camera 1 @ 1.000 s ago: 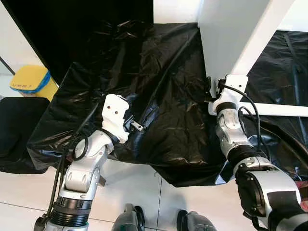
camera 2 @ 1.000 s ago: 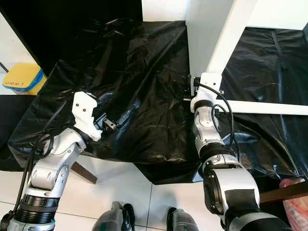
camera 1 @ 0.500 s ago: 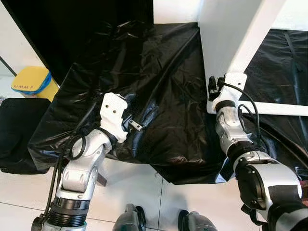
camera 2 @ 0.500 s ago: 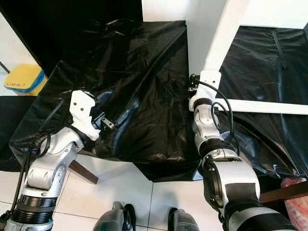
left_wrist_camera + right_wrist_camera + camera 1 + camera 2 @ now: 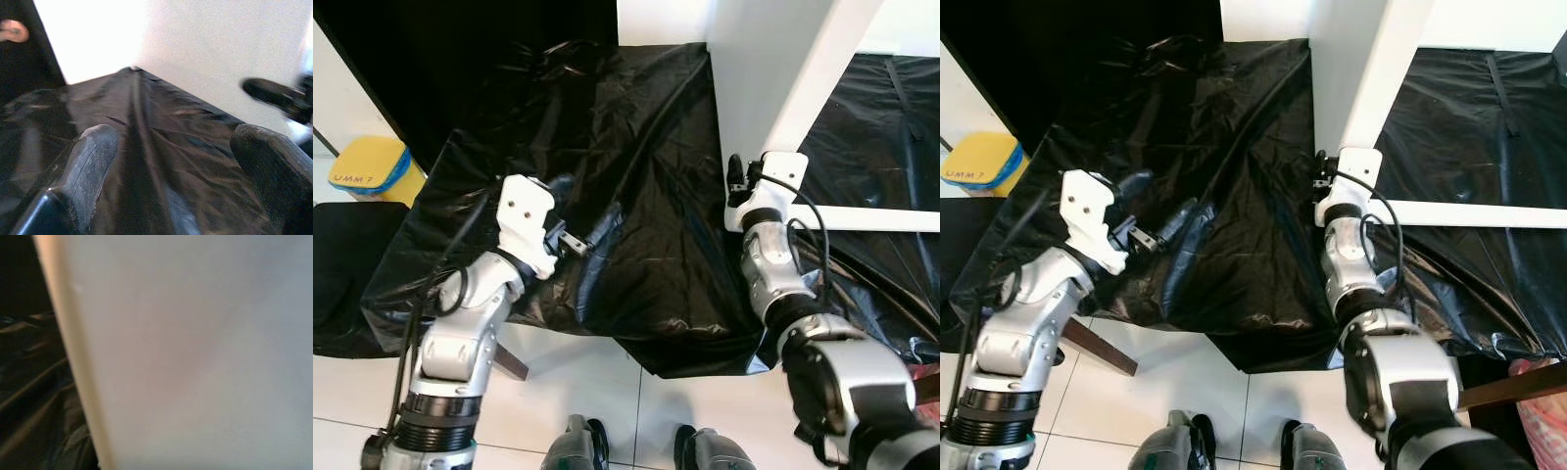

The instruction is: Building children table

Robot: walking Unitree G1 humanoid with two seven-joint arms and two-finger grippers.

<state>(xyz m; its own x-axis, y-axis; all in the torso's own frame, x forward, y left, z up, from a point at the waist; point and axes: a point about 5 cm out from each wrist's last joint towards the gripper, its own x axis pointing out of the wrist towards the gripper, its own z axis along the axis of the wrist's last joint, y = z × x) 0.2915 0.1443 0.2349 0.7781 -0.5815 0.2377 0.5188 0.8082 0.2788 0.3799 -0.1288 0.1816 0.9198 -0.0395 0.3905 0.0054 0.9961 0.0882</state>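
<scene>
- The left gripper [image 5: 570, 241] has drifted further left over the black plastic sheet [image 5: 636, 196], fingers spread, holding nothing.
- The right gripper [image 5: 734, 181] has pressed closer against the upright white table panel [image 5: 754, 69]; finger state unclear, probably bracing it.

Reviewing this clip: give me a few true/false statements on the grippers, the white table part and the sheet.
1. The left gripper is open above the black plastic sheet. True.
2. The right gripper is at the white table panel. True.
3. The left gripper holds a screwdriver. False: nothing lies between its fingers.
4. The sheet is blue. False: it is black.
5. A yellow object lies at the robot's left. True.
</scene>
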